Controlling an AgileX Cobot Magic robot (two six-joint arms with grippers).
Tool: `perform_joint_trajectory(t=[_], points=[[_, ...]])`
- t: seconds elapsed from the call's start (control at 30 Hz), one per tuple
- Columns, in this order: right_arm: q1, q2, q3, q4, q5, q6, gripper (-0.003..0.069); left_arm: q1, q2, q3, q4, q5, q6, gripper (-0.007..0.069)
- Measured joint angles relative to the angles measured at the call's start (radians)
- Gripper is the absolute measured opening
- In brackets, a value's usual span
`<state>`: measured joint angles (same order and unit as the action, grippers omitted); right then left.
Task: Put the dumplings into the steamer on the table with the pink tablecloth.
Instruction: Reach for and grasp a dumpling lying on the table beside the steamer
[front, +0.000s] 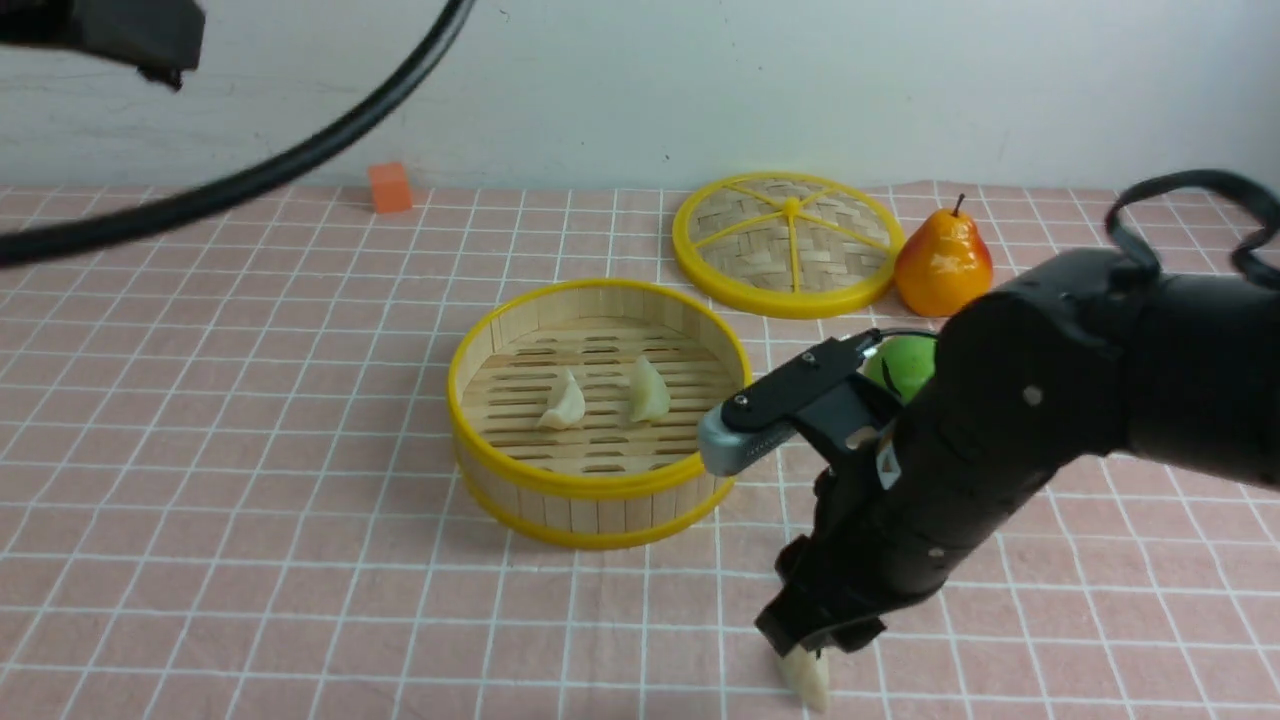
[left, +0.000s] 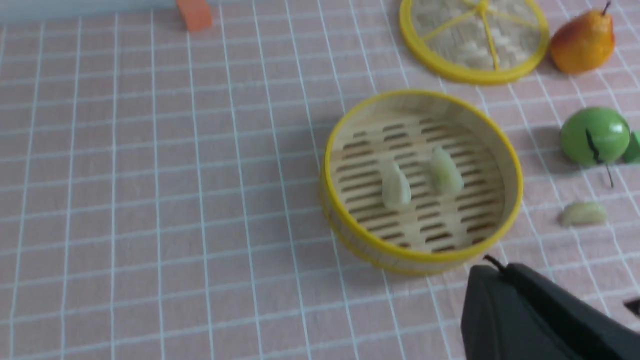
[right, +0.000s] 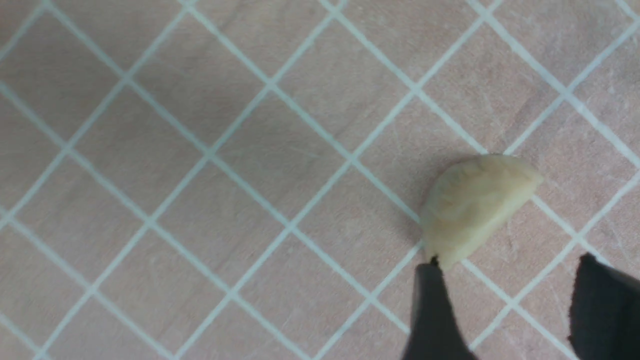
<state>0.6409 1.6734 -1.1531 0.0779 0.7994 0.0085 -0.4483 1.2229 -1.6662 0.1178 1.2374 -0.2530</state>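
Note:
The steamer stands mid-table on the pink tablecloth with two dumplings on its slatted floor. It also shows in the left wrist view. My right gripper is open, low over the cloth in front and to the right of the steamer. A third dumpling lies just past its fingertips, not gripped. A fourth dumpling lies on the cloth right of the steamer. My left gripper is shut and empty, raised high at the left.
The woven yellow-rimmed lid lies behind the steamer, with a pear to its right. A green ball sits right of the steamer, partly behind my right arm. An orange cube stands at the back left.

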Motion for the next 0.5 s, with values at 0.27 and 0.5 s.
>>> perform_joint_trajectory(t=[0.27, 0.5], points=[[0.0, 0.167, -0.001, -0.043, -0.114, 0.183, 0.0615, 0.0, -0.178, 0.198, -0.073, 0.009, 0.024, -0.0013], [-0.002, 0.219, -0.011, -0.063, -0.132, 0.219, 0.0427, 0.0, -0.39, 0.382, -0.097, 0.009, 0.046, -0.0013]])
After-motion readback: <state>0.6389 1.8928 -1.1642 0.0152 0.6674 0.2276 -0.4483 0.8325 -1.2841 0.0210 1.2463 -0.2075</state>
